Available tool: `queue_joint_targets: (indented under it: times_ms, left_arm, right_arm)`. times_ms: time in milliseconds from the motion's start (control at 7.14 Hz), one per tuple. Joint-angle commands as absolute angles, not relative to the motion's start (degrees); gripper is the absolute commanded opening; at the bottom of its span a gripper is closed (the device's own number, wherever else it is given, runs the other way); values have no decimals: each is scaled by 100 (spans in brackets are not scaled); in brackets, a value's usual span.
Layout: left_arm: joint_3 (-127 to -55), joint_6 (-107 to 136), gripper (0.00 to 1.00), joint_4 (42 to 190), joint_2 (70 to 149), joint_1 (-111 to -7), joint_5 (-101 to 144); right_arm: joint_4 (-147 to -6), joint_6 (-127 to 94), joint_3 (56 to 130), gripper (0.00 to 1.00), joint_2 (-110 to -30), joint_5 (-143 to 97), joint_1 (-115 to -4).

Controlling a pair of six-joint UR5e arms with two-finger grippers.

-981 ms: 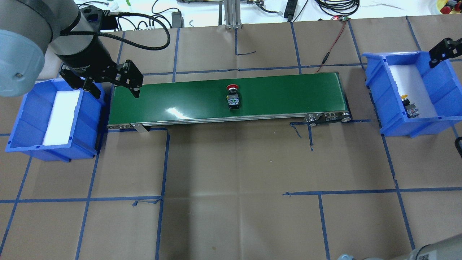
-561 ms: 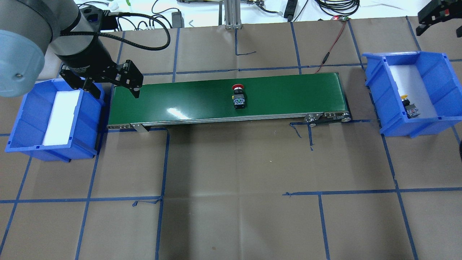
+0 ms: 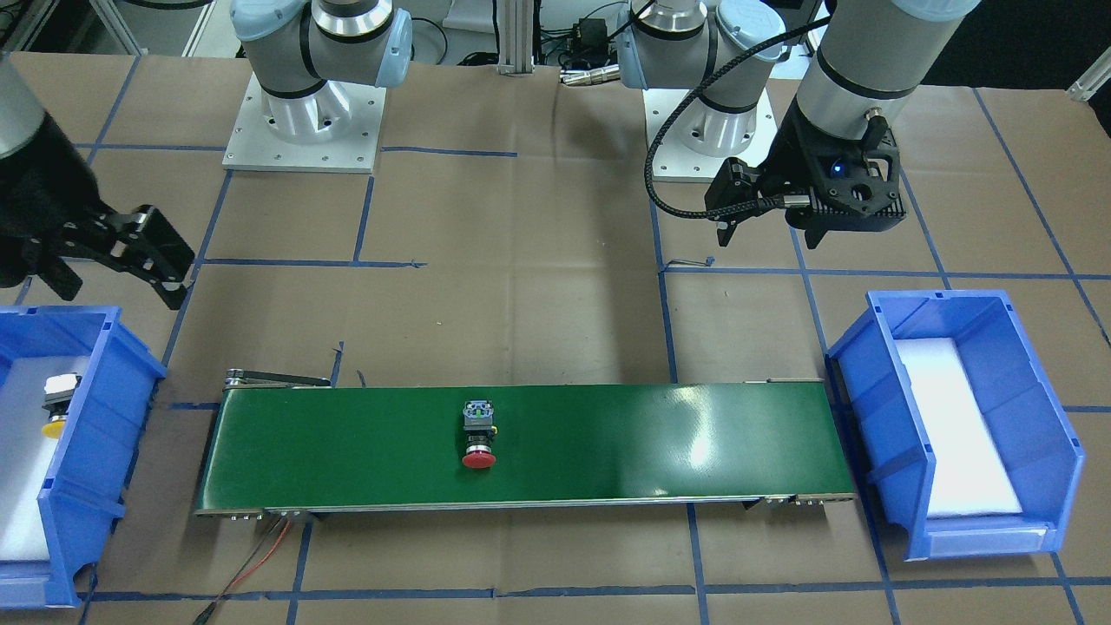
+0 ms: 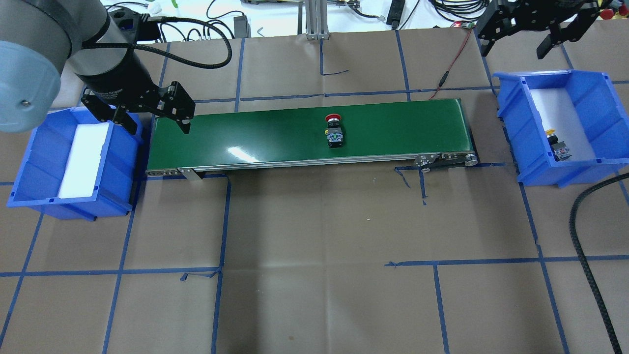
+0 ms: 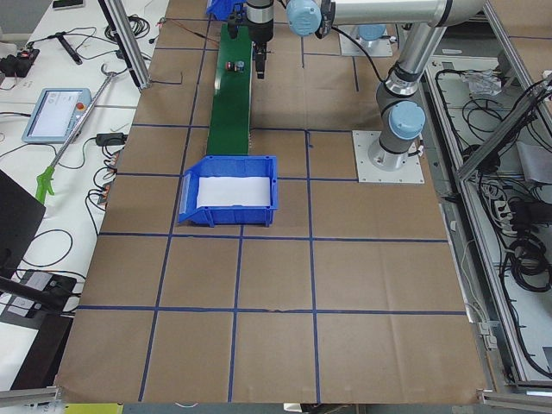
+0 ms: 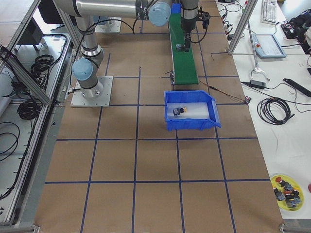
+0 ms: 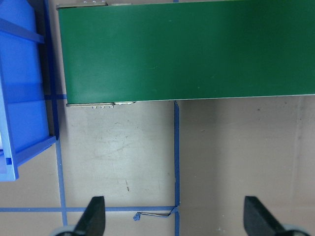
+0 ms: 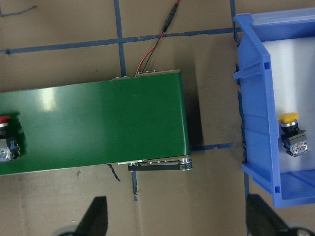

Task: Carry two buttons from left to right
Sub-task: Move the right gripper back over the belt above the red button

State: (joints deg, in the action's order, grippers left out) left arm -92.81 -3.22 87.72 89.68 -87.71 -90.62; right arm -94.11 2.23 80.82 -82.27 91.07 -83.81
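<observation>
Fingers of left gripper (image 4: 160,128) and right gripper (image 4: 513,48) are spread wide and empty. Red button (image 4: 334,132) lies on its side on the green belt (image 4: 245,137), with the right bin (image 4: 533,74) at its 3 o'clock. Yellow button (image 4: 557,145) lies inside that bin. Both are probably light, rigid plastic; grasp the blocky body's flat sides, not the slick cap.

The long green conveyor belt (image 4: 275,132) is smooth and glossy, catching white glare toward its left end, and a bare silver metal rail (image 4: 304,162) edges its near side. Around the belt lies matt brown paper (image 4: 324,226), faintly creased and lined with thin blue tape (image 4: 223,221) that wrinkles in places. Off the belt's ends, the left blue plastic bin (image 4: 29,162) and right blue plastic bin (image 4: 594,113) look smooth and moulded, each lined with a matt white pad (image 4: 83,157), while the red push-button (image 4: 335,130) on the belt has a shiny plastic cap.
</observation>
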Motion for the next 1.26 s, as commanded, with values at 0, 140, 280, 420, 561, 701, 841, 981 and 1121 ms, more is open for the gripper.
queue_joint_targets:
  times_ms: [0, 140, 280, 420, 561, 701, 841, 981, 1121]
  left_arm:
    - [-9281, -316, 100, 8771, 8974, -8771, -9062]
    - [-9281, -325, 100, 8771, 8974, -8771, -9062]
    - [-9281, -325, 100, 8771, 8965, -8771, -9062]
    - [-9281, -325, 100, 8771, 8974, -8771, -9062]
    - [-9281, -325, 100, 8771, 8965, -8771, -9062]
    - [-9281, -325, 100, 8771, 8965, -8771, -9062]
    - [-9281, -316, 100, 8771, 8965, -8771, -9062]
    - [-9281, -316, 100, 8771, 8965, -8771, -9062]
    - [-9281, -316, 100, 8771, 8965, -8771, -9062]
  right_arm:
    - [-9492, -347, 8339, 99, -8253, 9658, -9120]
    - [-9492, -552, 8454, 99, -8314, 9659, -9332]
    - [-9492, -562, 8559, 99, -8358, 9642, -9351]
    - [-9492, -580, 8691, 99, -8358, 9589, -9352]
    - [-9501, -580, 8823, 99, -8358, 9571, -9352]
    - [-9510, -571, 8920, 99, -8358, 9554, -9352]
    - [-9510, -571, 8947, 99, -8315, 9554, -9352]
    - [-9780, -571, 8982, 99, -8271, 9554, -9352]
    - [-10287, -571, 9148, 99, -8244, 9536, -9369]
